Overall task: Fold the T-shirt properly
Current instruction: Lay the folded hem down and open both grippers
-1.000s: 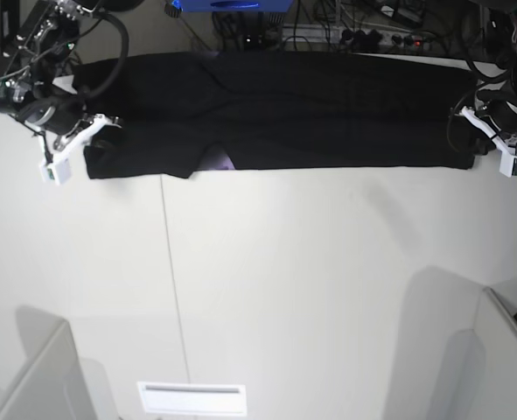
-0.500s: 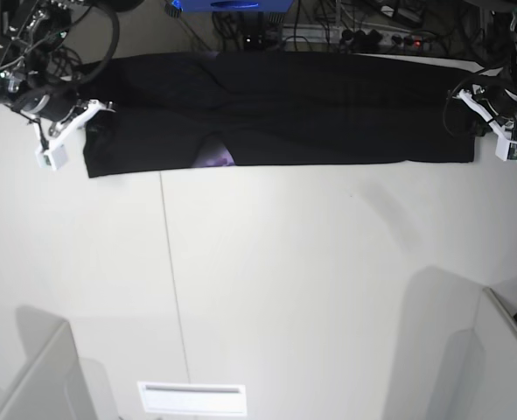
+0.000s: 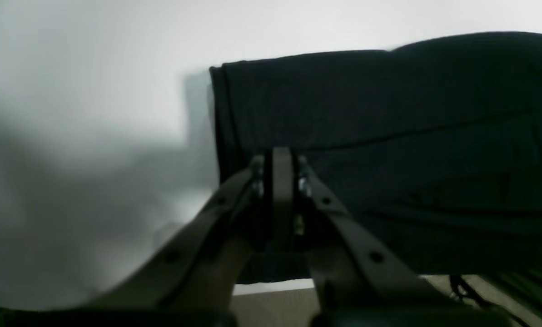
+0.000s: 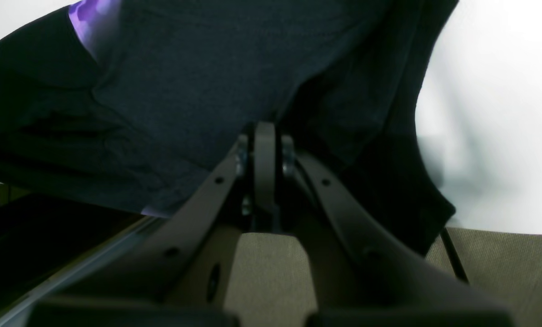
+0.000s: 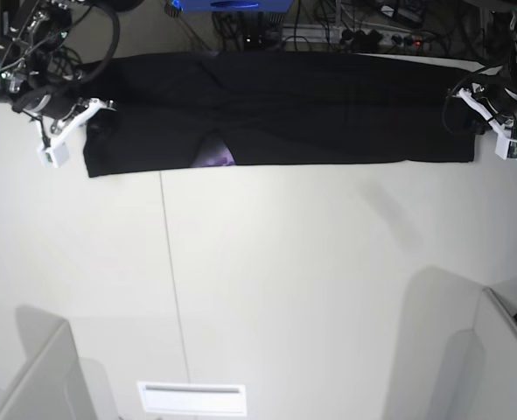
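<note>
The T-shirt [image 5: 280, 109] lies folded into a long black band along the far edge of the table [image 5: 284, 289]. My left gripper [image 5: 508, 149] and right gripper [image 5: 52, 153], both pressed together, hang at its two ends.

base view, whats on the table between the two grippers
In the base view the T-shirt spans nearly the whole stretch from the right gripper to the left gripper, a purple print patch peeking out at its near edge.
</note>
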Robot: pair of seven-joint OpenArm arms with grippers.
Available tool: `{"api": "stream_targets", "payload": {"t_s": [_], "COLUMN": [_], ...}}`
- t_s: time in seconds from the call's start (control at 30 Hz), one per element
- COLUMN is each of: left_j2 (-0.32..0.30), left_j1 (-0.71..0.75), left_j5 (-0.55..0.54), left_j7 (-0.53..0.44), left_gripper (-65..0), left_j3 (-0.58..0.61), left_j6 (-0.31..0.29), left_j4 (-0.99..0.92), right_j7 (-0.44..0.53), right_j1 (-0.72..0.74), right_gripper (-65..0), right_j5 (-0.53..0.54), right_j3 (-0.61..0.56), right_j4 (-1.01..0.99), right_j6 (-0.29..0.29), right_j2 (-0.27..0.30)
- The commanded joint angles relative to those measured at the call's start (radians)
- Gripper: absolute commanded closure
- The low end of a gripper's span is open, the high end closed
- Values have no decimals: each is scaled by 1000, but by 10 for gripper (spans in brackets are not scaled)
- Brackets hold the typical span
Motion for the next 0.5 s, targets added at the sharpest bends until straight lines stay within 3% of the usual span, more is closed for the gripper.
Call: {"api": "stream_targets", "payload": {"t_s": [0.0,0.07,0.13,0.27,0.37,0.47], "left_j2": [-15,-15,-13,-6,10,14], "left_j1": [2,4,4,-2,-4,-4], "left_j5": [-4,-2,25,140,168,166], "left_j7": [-17,-17,-17,-17,-20,-21], "left_gripper": [0,0,-38,-293,-467,-545], "left_j3": [-10,-12,-12,-10,-13,-13], "left_j6": [2,2,2,-3,-3,-3], "left_j4": [11,11,11,11,11,17], "right_j7": [11,11,11,11,38,70], "right_j1": [4,4,4,4,2,-10], "right_gripper": [0,-6,-200,-471,-471,-435], "right_j5": [7,7,7,7,7,9], "right_j3": [5,5,5,5,6,6], "right_j4": [14,14,14,14,13,14], "right_j6": [-2,-2,-2,-2,-2,-2], "right_j2": [13,13,13,12,12,13]}}
